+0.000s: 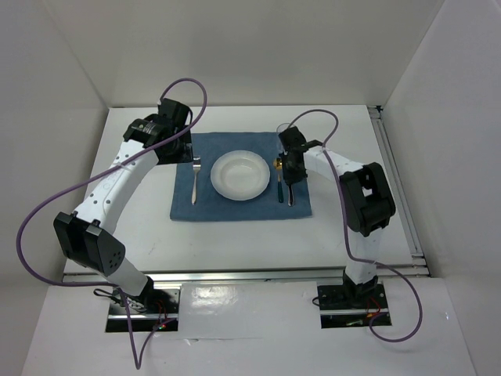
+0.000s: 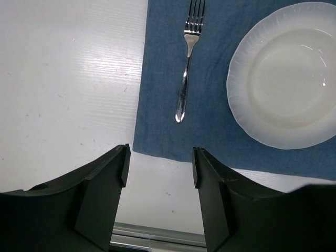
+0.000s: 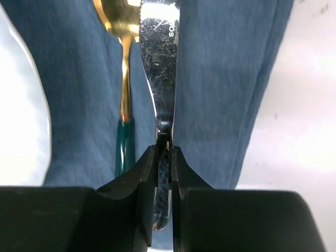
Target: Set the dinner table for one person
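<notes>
Right claw [image 3: 164, 152] pinches the knife [image 3: 160, 68] by its handle, blade pointing to the far edge of the bench [image 1: 235, 243], beside the spoon [image 3: 125, 79]; left claw [image 2: 159, 168] is wide, empty.

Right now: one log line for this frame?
left gripper: open, empty | right gripper: shut on knife | knife: over mat, beside spoon | fork, plate: on mat

A blue cloth mat [image 1: 235, 207] carries a white plate [image 1: 240, 175] at centre, a fork [image 1: 195, 178] to its left, and a gold, green-handled spoon [image 1: 279, 190] just beside a knife [image 3: 160, 63] to its right.
</notes>
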Motion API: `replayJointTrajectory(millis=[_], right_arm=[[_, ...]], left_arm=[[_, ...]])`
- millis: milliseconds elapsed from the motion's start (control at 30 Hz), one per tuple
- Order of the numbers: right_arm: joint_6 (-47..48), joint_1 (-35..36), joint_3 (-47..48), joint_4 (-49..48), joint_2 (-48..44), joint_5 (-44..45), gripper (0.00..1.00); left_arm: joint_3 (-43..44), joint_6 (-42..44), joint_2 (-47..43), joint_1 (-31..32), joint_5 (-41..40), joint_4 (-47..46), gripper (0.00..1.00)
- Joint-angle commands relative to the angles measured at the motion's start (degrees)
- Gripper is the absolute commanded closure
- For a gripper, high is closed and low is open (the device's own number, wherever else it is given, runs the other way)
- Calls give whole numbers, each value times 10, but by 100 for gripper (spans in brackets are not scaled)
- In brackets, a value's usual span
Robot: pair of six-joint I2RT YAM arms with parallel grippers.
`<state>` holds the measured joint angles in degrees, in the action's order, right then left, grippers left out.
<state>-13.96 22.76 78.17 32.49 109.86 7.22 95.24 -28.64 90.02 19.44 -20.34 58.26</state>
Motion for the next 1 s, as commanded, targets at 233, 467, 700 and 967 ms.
replayJointTrajectory(millis=[233, 467, 700, 967], right_arm=[[-18, 7, 63, 8, 20, 48, 60], [-51, 7, 66, 39, -40, 75, 15], [-141, -48, 51, 136, -173, 125, 0], [-165, -98, -43, 159, -356, 161, 0]], left_arm=[[-7, 3, -24, 2, -23, -17, 33], [4, 8, -24, 2, -23, -11, 33], [15, 8, -34, 2, -23, -6, 33], [21, 3, -56, 2, -12, -17, 33]])
